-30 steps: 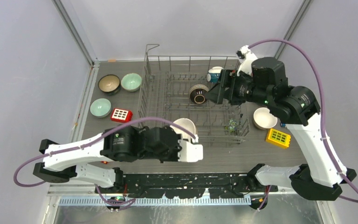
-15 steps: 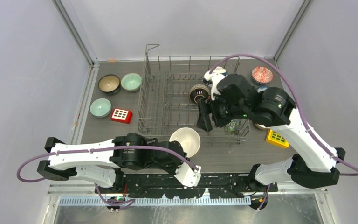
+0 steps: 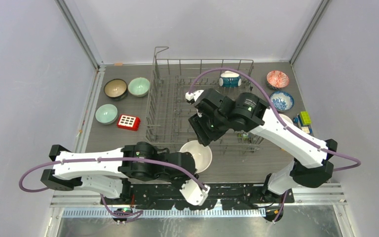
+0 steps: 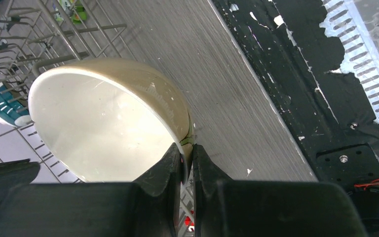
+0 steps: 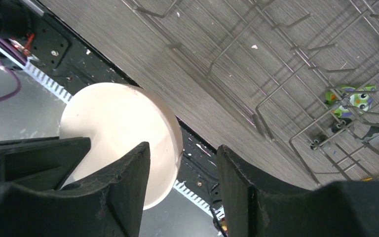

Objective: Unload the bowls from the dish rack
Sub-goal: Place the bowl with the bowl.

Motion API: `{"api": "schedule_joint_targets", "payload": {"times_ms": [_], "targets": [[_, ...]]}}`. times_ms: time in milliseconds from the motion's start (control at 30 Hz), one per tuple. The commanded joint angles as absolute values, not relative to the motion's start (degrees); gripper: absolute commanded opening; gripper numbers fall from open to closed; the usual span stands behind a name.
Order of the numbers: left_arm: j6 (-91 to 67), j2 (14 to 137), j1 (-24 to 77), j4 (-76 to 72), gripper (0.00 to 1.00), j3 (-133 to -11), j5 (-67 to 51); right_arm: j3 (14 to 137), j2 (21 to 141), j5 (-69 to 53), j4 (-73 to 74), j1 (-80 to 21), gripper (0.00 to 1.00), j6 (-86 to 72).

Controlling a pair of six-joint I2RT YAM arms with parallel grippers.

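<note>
My left gripper (image 4: 186, 155) is shut on the rim of a cream bowl (image 4: 103, 123) and holds it tilted just in front of the dish rack (image 3: 163, 98), shown in the top view (image 3: 196, 155). My right gripper (image 5: 183, 158) is open and empty above the rack's front middle (image 3: 202, 136), with the cream bowl (image 5: 123, 133) below its left finger. A teal-and-white bowl (image 3: 230, 79) stands at the rack's back. The right arm hides the rack's middle. On the table lie brown (image 3: 115, 89), pale green (image 3: 139, 86), second green (image 3: 106, 113), red patterned (image 3: 277, 79) and blue-and-white (image 3: 281, 100) bowls.
A red toy block (image 3: 129, 121) lies left of the rack. Coloured blocks (image 3: 304, 118) sit at the right by a partly hidden cream bowl (image 3: 287, 118). A green owl figure (image 5: 355, 101) sits in the rack's front right corner. The black base rail (image 3: 227, 190) runs along the near edge.
The left arm drew the cream bowl toward the near edge. The right arm swung from the rack's far right to its front middle, uncovering the red and blue bowls and hiding the dark bowl.
</note>
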State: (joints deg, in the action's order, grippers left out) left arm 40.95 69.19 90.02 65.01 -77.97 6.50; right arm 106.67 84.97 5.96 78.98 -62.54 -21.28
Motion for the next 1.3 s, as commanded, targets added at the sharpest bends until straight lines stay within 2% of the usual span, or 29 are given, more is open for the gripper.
{"api": "schedule_joint_targets", "payload": {"times_ms": [0, 333, 633, 800, 933, 1033, 1067, 1100, 1233, 1267], "targets": [[44.9, 68.6, 90.9, 63.7, 0.00, -80.7, 8.3, 106.2, 85.5, 6.7, 78.5, -63.0, 0.56, -18.8], [46.5, 67.9, 91.7, 64.5, 0.00, -79.8, 10.3, 100.1, 85.1, 3.8, 76.2, -63.4, 0.47, -18.8], [46.8, 67.5, 91.8, 63.6, 0.00, -79.0, 10.9, 97.4, 84.6, 2.7, 74.5, -64.0, 0.33, -19.6], [46.4, 67.5, 91.9, 63.5, 0.00, -78.8, 11.1, 97.0, 84.5, 3.0, 74.1, -64.6, 0.22, -20.3], [46.0, 67.3, 91.9, 63.2, 0.00, -78.5, 11.7, 96.9, 84.3, 3.4, 73.7, -64.9, 0.04, -21.1], [44.6, 67.2, 91.8, 62.5, 0.00, -78.6, 12.9, 97.2, 83.7, 4.4, 73.6, -65.0, 0.01, -22.1], [43.9, 67.1, 91.8, 62.2, 0.05, -78.9, 13.3, 97.4, 83.4, 5.0, 73.6, -65.0, 0.01, -22.5], [43.3, 66.8, 91.8, 61.9, 0.16, -79.2, 13.5, 97.7, 83.0, 5.7, 73.6, -65.0, 0.01, -22.7], [41.3, 65.6, 91.8, 60.5, 0.69, -80.3, 14.6, 99.9, 81.4, 9.5, 74.2, -64.9, 0.01, -22.8], [40.7, 65.0, 91.9, 59.6, 0.93, -80.3, 14.8, 100.9, 81.3, 10.7, 74.9, -64.9, 0.01, -22.6]]}}
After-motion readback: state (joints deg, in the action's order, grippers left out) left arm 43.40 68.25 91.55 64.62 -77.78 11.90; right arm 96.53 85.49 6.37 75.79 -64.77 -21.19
